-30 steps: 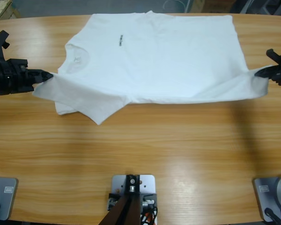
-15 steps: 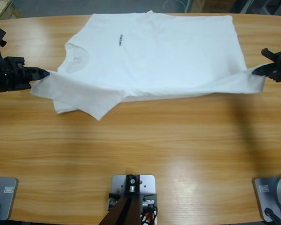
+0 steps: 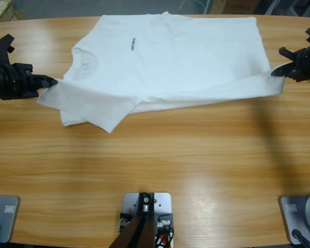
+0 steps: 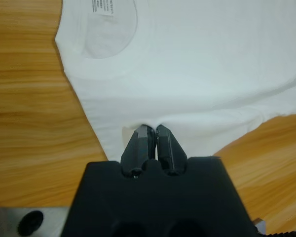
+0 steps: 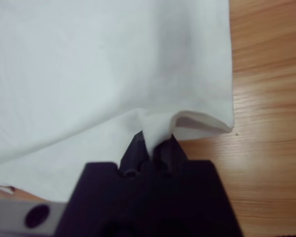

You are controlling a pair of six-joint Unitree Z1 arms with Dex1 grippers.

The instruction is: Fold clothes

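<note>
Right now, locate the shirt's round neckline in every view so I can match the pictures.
High view: the neckline sits at the T-shirt's left end, just up-right of the left gripper.
Left wrist view: neckline at top left, with its label.
Right wrist view: not in it; only the hem end shows.
Shared landmark: the wooden table.

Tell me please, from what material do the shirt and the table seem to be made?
The T-shirt looks like soft, matte woven or knitted cloth, probably cotton: it drapes and creases where each end effector pinches it. The table looks like wood or wood veneer with a smooth, slightly glossy finish: grain lines and light reflections show.
</note>
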